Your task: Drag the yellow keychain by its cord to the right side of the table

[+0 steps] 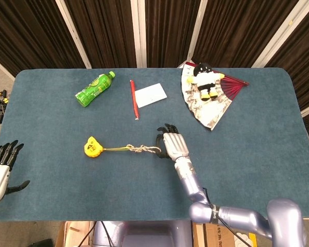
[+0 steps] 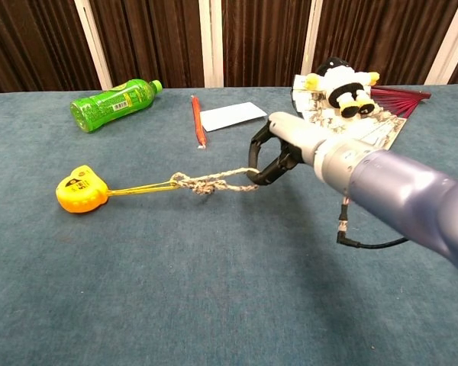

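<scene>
The yellow keychain point(image 1: 91, 147) point(image 2: 79, 191) lies left of the table's middle. Its cord point(image 1: 139, 150) point(image 2: 206, 183), yellow near the body and knotted and braided further along, runs taut to the right. My right hand point(image 1: 173, 146) point(image 2: 278, 151) holds the cord's end in curled dark fingers, palm down, just above the cloth. My left hand point(image 1: 0, 170) hangs at the left table edge with its fingers spread and nothing in it; only the head view shows it.
A green bottle point(image 1: 95, 88) point(image 2: 112, 104) lies at the back left. A red-wrapped sausage point(image 1: 134, 99) point(image 2: 198, 121) and white card point(image 1: 150, 94) point(image 2: 233, 116) sit behind the hand. A plush toy point(image 1: 205, 78) point(image 2: 342, 85) rests on a paper fan point(image 1: 208, 105) point(image 2: 366, 126) at the back right.
</scene>
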`<state>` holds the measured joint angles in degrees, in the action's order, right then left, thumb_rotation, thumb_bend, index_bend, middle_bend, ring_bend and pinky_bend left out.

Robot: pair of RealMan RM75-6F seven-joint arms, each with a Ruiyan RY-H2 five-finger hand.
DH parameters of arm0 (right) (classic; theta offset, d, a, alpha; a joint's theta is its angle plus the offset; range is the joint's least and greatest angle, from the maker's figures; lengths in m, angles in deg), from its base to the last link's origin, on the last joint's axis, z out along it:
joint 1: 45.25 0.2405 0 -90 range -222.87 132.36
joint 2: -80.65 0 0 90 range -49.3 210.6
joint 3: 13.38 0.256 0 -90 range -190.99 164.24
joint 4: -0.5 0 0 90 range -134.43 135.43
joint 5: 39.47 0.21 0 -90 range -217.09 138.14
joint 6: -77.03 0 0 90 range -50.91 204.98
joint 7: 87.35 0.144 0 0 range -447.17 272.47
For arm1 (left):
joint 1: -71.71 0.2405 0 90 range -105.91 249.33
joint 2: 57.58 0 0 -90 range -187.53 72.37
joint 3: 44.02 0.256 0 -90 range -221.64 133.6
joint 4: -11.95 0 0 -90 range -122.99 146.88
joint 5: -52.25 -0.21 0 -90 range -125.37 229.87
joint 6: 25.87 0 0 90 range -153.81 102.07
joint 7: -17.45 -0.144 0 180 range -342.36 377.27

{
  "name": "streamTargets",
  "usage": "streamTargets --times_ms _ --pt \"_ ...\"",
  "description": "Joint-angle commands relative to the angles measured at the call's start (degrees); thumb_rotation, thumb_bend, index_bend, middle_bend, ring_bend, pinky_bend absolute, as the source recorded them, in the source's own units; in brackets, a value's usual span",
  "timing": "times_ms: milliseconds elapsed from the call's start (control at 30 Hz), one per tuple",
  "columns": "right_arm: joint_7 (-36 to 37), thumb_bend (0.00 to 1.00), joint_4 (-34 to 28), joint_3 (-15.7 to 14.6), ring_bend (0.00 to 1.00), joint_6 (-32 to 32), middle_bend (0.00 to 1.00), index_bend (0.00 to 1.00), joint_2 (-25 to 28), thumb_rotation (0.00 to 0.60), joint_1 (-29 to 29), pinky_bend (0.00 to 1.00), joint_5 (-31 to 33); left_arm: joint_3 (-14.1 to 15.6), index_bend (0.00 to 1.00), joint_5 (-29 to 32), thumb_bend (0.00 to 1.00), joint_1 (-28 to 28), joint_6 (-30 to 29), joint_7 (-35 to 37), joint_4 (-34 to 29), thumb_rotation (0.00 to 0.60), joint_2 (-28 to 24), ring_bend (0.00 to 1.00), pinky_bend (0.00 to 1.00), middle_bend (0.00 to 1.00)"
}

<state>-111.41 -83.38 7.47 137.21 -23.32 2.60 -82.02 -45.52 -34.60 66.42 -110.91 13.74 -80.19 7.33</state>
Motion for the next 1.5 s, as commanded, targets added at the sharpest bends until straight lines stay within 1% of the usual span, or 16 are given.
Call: streamTargets --times_ms 33,300,633,933,1500 --pt "-0.36 0.50 -1.48 0.05 0.00 0.99 0.23 0.69 1.68 0.600 -0.84 0.00 0.06 0.01 0.00 -0.11 0.00 0.01 -0.09 -0.18 0.00 0.600 0.07 0.00 0.00 0.00" --pt "-0.42 0.50 -4.95 -0.30 0.00 2.34 0.23 0.69 6.15 0.600 -2.71 0.00 0.13 0.00 0.00 -0.42 0.00 -0.07 -0.26 -0.85 0.03 0.600 0.35 0.00 0.00 0.00" --pt "0.07 0.50 -6.38 -0.58 0.00 3.11 0.23 0.70 9.91 0.600 -4.25 0.00 0.40 0.01 0.00 -0.80 0.00 -0.04 -0.63 -1.29 0.07 0.600 0.53 0.00 0.00 0.00" --pt "0.57 0.51 -5.46 -0.88 0.00 2.93 0.23 0.70 12.76 0.600 -5.44 0.00 1.78 0.07 0.00 -0.99 0.00 0.05 -0.88 -1.78 0.06 0.600 0.66 0.00 0.00 0.00" --pt "2.06 0.51 -2.36 0.12 0.00 2.46 0.23 0.70 17.36 0.600 -6.86 0.00 4.18 0.12 0.00 -1.07 0.00 0.17 -1.06 -2.17 -0.02 0.600 0.68 0.00 0.00 0.00"
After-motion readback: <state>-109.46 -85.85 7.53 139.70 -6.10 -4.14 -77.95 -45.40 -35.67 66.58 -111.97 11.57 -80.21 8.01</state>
